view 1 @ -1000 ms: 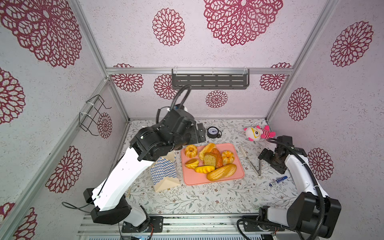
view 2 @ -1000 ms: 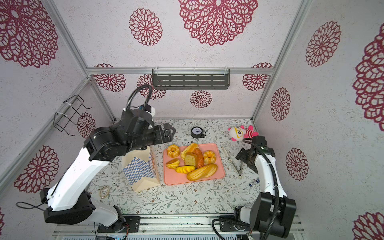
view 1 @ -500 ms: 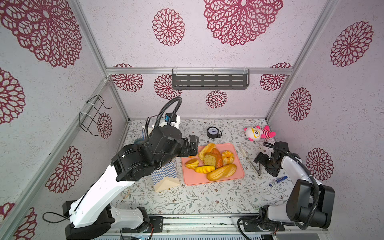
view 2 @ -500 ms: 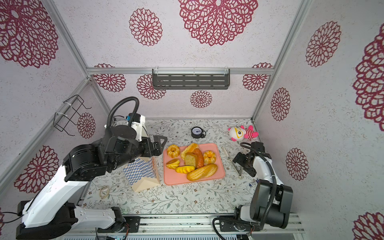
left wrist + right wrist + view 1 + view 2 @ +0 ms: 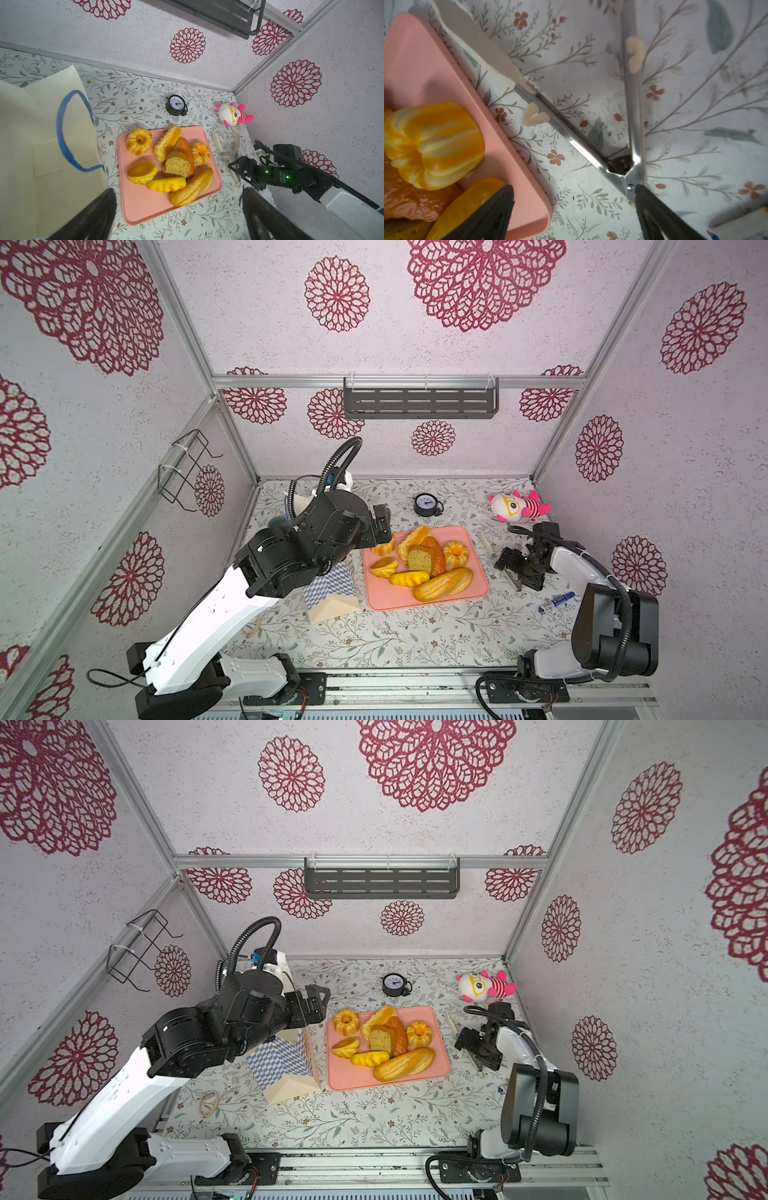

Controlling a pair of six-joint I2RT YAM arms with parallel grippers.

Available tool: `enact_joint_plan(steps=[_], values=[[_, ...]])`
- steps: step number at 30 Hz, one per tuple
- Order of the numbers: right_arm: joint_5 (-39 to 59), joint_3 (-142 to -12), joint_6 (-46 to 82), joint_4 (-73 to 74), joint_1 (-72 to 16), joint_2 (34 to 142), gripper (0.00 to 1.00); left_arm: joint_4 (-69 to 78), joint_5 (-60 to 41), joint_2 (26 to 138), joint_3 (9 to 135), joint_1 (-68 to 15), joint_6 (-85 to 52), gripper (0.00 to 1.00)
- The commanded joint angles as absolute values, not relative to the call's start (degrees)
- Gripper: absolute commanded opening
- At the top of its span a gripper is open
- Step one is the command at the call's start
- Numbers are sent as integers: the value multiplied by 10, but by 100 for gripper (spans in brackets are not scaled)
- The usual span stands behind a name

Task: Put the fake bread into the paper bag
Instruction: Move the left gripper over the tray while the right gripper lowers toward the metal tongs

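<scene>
Bread on the tray between my two claws, bag on the left side only.

Bag (image 5: 286, 1065) stands upright just beside the left edge of the tray (image 5: 345, 1075), below my left arm. Bread (image 5: 380, 1040) all lies piled on the tray, and I see none in the bag. The loaf (image 5: 404, 1064) runs slantwise along the near edge. Tongs (image 5: 633, 124) lie spread in a V just off the tray's right edge, hinge toward my base, tips toward the back wall. Left claw (image 5: 177, 191) hangs released and empty, up by the bag's mouth, facing the bread. Right claw (image 5: 574, 190) is spread too, low over the tongs' hinge and gripping nothing. The bread lies past the rim, toward the middle. I judge the left arm nearer the bag.
</scene>
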State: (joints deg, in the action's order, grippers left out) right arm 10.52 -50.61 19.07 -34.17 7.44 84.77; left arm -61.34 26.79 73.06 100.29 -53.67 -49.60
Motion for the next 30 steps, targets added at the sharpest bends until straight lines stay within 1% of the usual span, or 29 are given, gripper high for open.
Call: enact_joint_plan(steps=[1,7,11,14,22,27,30], values=[[83,-505,192,-353,60,846,92,-590,262,737,998,-527,-512,97],[55,-517,193,-376,41,821,91,-576,192,785,1013,-527,-500,97],[17,-538,178,-402,50,823,98,-562,170,804,1013,-531,-492,97],[11,-547,168,-400,59,846,99,-563,157,819,1022,-534,-480,97],[49,-549,156,-356,64,922,98,-585,152,830,1042,-535,-474,98],[90,-548,164,-335,58,925,98,-593,164,821,1037,-535,-483,97],[77,-558,167,-346,34,926,96,-589,169,817,1028,-535,-488,97]])
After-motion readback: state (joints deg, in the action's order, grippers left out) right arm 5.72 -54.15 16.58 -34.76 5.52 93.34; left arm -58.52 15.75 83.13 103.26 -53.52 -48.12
